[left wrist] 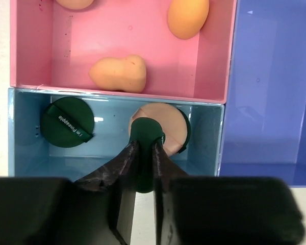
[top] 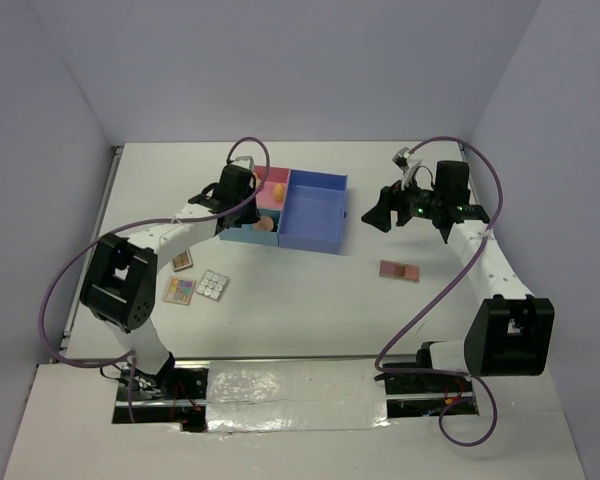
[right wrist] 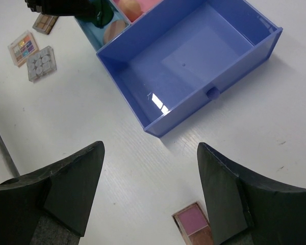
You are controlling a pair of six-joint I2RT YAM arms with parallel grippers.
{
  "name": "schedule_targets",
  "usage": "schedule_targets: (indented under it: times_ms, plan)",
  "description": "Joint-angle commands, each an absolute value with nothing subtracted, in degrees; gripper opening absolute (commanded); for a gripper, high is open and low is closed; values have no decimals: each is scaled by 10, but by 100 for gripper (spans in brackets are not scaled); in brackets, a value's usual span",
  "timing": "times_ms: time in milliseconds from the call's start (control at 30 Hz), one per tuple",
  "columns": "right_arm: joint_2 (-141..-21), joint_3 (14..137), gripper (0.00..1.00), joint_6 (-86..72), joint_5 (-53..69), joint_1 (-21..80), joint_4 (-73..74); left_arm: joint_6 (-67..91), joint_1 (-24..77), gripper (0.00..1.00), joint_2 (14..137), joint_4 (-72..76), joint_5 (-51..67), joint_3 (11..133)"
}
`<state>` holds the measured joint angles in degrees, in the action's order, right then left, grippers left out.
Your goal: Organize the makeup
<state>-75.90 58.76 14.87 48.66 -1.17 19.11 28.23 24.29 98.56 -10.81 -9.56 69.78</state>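
Dark green powder puff stands on edge in the light blue compartment (left wrist: 107, 150), against a round peach puff (left wrist: 166, 122); left tool (left wrist: 144, 147) is nearly together, clamped on that powder puff's two faces; second green powder puff lies flat at the compartment's left end; three peach sponges (left wrist: 117, 74) lie in the adjoining pink compartment (left wrist: 117, 35); large blue compartment (right wrist: 194, 56) alongside; right tool (right wrist: 150, 148) is wide apart, holding nothing, above the table (top: 310, 320); pink palette (right wrist: 194, 224) is below it; three palettes (top: 178, 290) lie by the left arm.
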Motion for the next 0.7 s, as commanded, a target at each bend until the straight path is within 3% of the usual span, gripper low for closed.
schedule_targets:
  times_ms: [0, 467, 667]
  plan:
    - [-743, 588, 81, 159, 484, -15, 186, 271, 238, 33, 995, -103, -95, 719]
    - [-751, 594, 81, 162, 483, -15, 192, 272, 234, 53, 980, -103, -96, 715]
    - [-753, 600, 81, 166, 478, -15, 199, 276, 234, 53, 955, -98, -96, 704]
